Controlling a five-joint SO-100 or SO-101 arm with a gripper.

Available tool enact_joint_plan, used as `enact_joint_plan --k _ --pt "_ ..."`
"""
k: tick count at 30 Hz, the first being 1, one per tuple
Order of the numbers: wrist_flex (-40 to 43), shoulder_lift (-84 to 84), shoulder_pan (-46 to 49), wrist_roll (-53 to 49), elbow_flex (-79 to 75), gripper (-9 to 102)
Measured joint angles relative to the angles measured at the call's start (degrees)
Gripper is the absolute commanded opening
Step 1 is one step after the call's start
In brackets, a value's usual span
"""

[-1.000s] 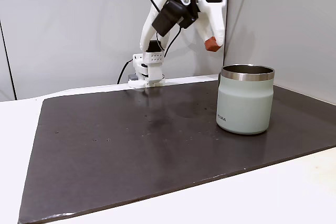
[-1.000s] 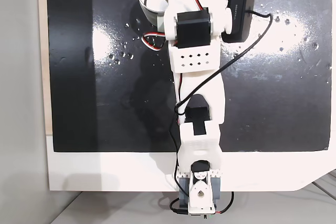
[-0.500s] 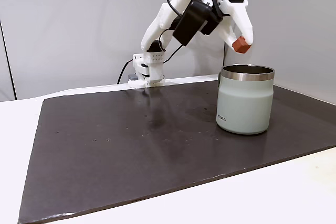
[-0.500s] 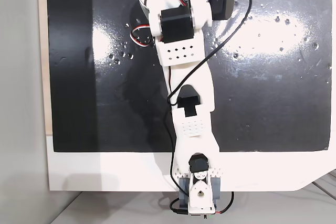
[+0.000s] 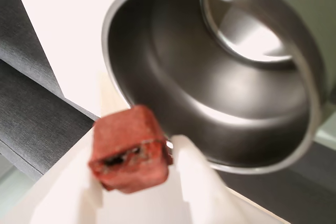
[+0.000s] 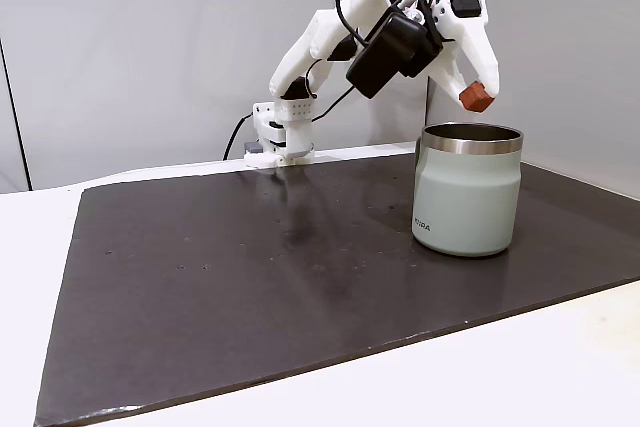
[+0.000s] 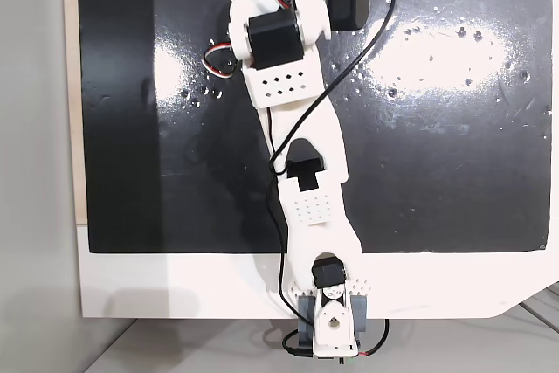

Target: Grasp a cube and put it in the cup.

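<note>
My gripper (image 6: 479, 97) is shut on the small terracotta cube (image 6: 479, 97) and hangs just above the steel rim of the pale sage-green mug (image 6: 467, 192), toward its right side in a fixed view. In the wrist view the cube (image 5: 130, 148) sits pinched between my white fingers (image 5: 197, 182), with the mug's steel inside (image 5: 220, 85) open right beyond it. In a fixed view from above, the arm (image 7: 284, 58) stretches to the top edge and hides the mug and the cube.
The mug stands on a dark mat (image 6: 250, 277) laid over a white table (image 6: 560, 367). The arm's base (image 6: 280, 137) is at the mat's far edge. A grey wall rises behind.
The arm has swung toward the mug and stretched out, carrying the cube from left of the mug to a spot over its rim. The mug has not moved.
</note>
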Motion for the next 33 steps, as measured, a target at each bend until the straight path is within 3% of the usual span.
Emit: enact_joint_plan --k 11,33 --pt "2.5 0.0 -0.4 0.0 0.0 24" --pt "2.8 0.2 -4.3 -0.4 0.0 23"
